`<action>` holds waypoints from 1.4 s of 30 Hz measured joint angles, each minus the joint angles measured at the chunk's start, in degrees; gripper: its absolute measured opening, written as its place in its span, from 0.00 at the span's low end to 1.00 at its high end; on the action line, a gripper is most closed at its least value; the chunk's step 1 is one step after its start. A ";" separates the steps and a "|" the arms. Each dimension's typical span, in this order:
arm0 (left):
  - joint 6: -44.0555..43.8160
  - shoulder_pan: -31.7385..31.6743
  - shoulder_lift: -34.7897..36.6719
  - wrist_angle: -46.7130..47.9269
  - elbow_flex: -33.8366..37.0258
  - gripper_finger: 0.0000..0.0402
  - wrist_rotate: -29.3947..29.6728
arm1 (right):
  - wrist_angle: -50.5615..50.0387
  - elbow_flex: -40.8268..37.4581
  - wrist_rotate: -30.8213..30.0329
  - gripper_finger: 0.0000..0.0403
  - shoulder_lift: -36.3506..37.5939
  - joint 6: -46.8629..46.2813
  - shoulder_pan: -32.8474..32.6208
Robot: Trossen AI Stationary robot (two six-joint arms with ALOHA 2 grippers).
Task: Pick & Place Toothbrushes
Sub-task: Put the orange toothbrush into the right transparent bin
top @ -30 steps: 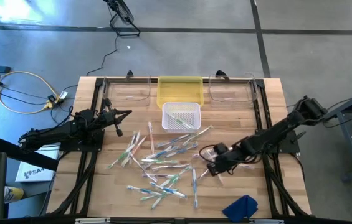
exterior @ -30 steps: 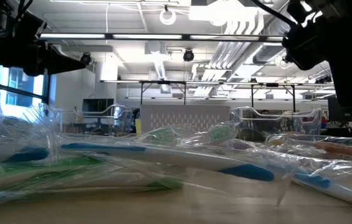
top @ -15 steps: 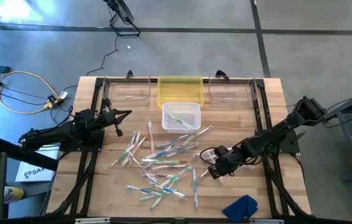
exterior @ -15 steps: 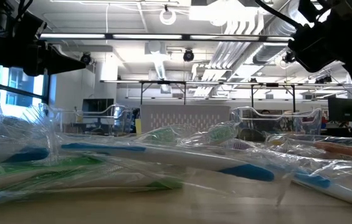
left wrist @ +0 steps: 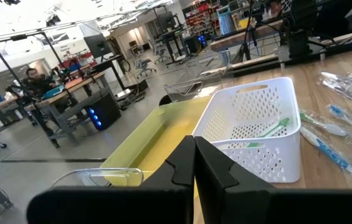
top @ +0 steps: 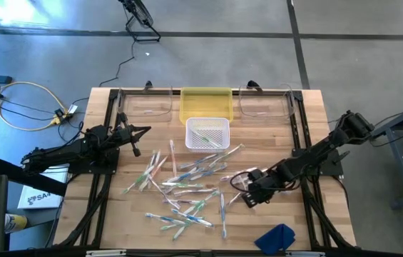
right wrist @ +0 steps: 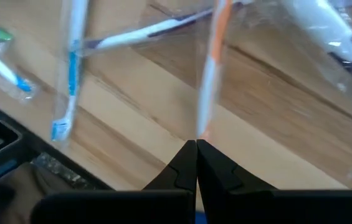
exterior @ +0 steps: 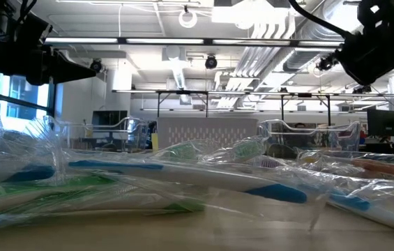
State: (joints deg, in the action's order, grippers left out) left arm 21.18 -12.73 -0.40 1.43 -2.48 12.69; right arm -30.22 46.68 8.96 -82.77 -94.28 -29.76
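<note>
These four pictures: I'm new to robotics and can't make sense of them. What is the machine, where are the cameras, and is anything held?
They show two dark robot arms at a wooden table. One camera looks down from above, one sits at table height, and one rides on each wrist. Thin, mostly white plastic toothbrushes in clear wrappers lie scattered mid-table, beside a white perforated basket, a yellow tray and a blue cloth. The left gripper waits shut near the basket, empty. The right gripper is low among the brushes, shut and empty above the end of an orange-and-white toothbrush.
</note>
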 joint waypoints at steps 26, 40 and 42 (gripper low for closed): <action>0.01 0.00 0.00 0.02 -0.02 0.00 0.00 | -0.54 0.00 -3.95 0.17 -1.04 4.09 -0.54; 0.01 0.00 0.01 0.04 0.00 0.00 0.00 | 3.52 0.00 -8.83 0.44 -7.82 2.72 -0.24; 0.01 0.00 0.01 0.04 -0.02 0.00 0.00 | 5.07 0.00 -8.82 0.43 -9.41 2.80 -0.24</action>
State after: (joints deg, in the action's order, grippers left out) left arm 21.19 -12.73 -0.40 1.48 -2.50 12.69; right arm -25.15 46.68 0.14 -92.18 -91.48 -30.00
